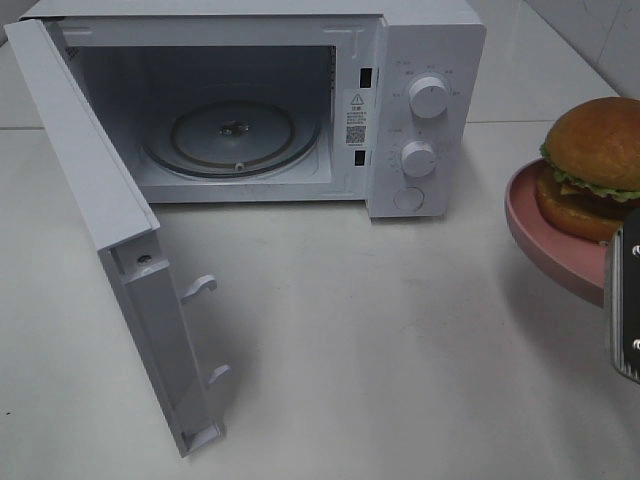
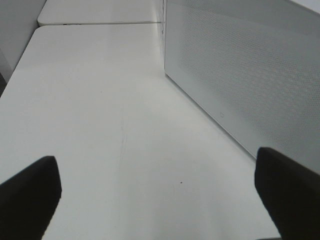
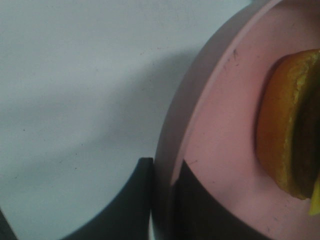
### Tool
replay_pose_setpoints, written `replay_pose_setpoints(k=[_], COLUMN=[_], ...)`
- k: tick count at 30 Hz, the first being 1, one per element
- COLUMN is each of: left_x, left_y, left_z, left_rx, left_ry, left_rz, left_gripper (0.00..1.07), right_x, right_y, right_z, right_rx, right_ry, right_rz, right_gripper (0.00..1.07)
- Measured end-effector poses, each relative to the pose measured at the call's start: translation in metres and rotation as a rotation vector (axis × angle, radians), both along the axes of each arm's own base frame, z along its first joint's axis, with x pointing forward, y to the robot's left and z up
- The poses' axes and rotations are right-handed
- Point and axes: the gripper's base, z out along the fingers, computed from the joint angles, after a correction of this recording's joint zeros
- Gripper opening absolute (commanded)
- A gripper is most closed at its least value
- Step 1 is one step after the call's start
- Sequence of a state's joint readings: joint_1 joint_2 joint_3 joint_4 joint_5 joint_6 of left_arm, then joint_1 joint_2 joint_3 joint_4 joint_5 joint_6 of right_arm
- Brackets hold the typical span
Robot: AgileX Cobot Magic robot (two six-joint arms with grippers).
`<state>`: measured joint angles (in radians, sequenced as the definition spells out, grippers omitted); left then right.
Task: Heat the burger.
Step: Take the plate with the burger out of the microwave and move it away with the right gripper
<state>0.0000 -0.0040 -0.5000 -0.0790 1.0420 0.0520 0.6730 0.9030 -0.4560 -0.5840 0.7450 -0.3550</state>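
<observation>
So the microwave (image 1: 300, 100) door (image 1: 110, 230) is already swung wide open and the glass turntable (image 1: 232, 135) inside is bare — the burger has already been in and is out again. The burger (image 1: 592, 165) is sitting on a pink plate (image 1: 545, 235) way over at the right edge of the table (image 1: 350, 340), and the plate looks lifted clear of the tabletop, tilted a bit.

The right gripper (image 3: 162, 200) is clamped on the plate's rim — in the wrist view you can see one dark finger on each side of the pink edge, with the burger (image 3: 287, 125) sitting further in on the plate (image 3: 220, 125). So it's carrying the plate, not touching the food itself.

The left gripper (image 2: 157, 195) is hanging out with its jaws spread wide, holding nothing, just beside the outer face of the door (image 2: 250, 75).

My read: we're mid-carry, the unloading step. Next it has to swing the plate further right, keep it level so the burger doesn't slide off, lower it to the table, and let go. Then the door needs shutting, probably the left arm's job.
</observation>
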Motion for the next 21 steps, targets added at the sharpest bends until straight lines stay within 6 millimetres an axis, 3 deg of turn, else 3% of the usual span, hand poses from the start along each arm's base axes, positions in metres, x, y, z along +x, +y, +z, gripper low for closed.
replay_pose_setpoints(k=[12, 14, 21], left_x=[0.0, 0.0, 0.0], left_y=[0.0, 0.0, 0.0], left_z=[0.0, 0.0, 0.0], left_rx=[0.0, 0.0, 0.0], left_ry=[0.0, 0.0, 0.0], left_rz=[0.0, 0.0, 0.0], left_gripper=[1.0, 1.0, 1.0], right_x=[0.002, 0.007, 0.018], right_y=[-0.012, -0.011, -0.005], right_z=[-0.001, -0.007, -0.023], right_rx=[-0.015, -0.025, -0.002], right_ry=[-0.032, -0.026, -0.023], right_rz=[-0.257, -0.378, -0.551], right_gripper=[0.0, 0.0, 0.0])
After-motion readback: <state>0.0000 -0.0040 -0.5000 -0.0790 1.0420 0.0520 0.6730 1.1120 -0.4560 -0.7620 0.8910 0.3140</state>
